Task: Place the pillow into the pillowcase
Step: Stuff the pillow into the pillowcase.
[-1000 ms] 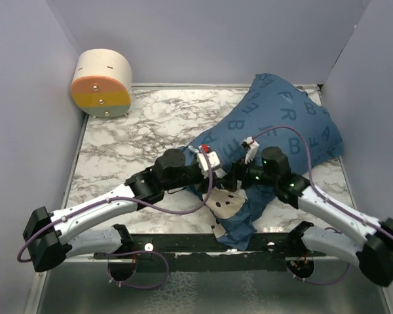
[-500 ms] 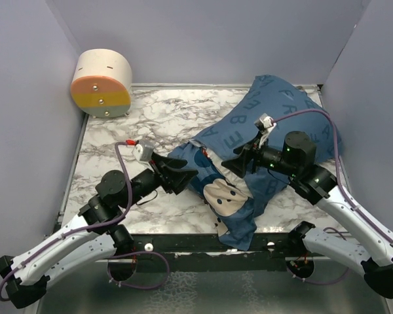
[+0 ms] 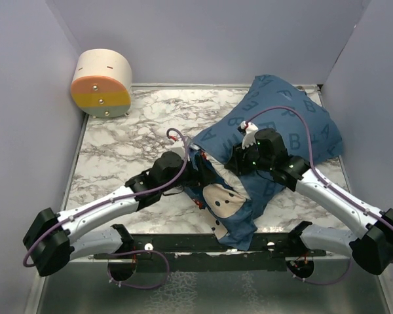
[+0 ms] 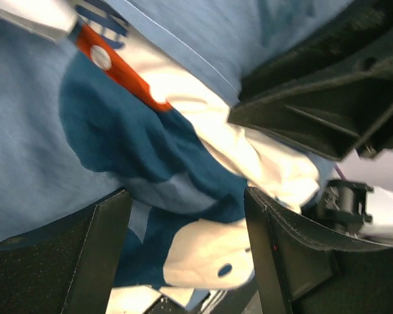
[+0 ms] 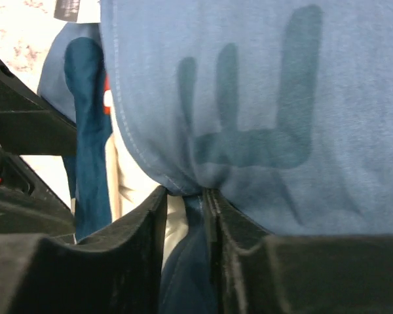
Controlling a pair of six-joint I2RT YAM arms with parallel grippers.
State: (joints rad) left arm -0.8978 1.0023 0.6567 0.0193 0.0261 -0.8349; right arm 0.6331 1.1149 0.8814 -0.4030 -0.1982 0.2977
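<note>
The dark blue pillowcase (image 3: pixel 288 124) with darker letters lies bulging at the back right, its open end with a cream mouse face (image 3: pixel 224 200) hanging toward the near edge. The pillow is almost all hidden inside; white fabric that seems to be it shows in the left wrist view (image 4: pixel 209 134) and the right wrist view (image 5: pixel 130 176). My right gripper (image 3: pixel 234 160) (image 5: pixel 185 196) is shut on a pinched fold of the pillowcase hem (image 5: pixel 281 98). My left gripper (image 3: pixel 200 173) (image 4: pixel 183 196) is open, its fingers astride the loose pillowcase cloth (image 4: pixel 26 131) at the opening.
A round cream box (image 3: pixel 101 84) with an orange and yellow face stands at the back left of the marble table (image 3: pixel 131 131). Purple walls close in the left, back and right. The two grippers are close together, each in the other's wrist view.
My left arm has swung forward from the near left back to the pillowcase opening. My right gripper has moved a little toward the back and shut on the hem.
</note>
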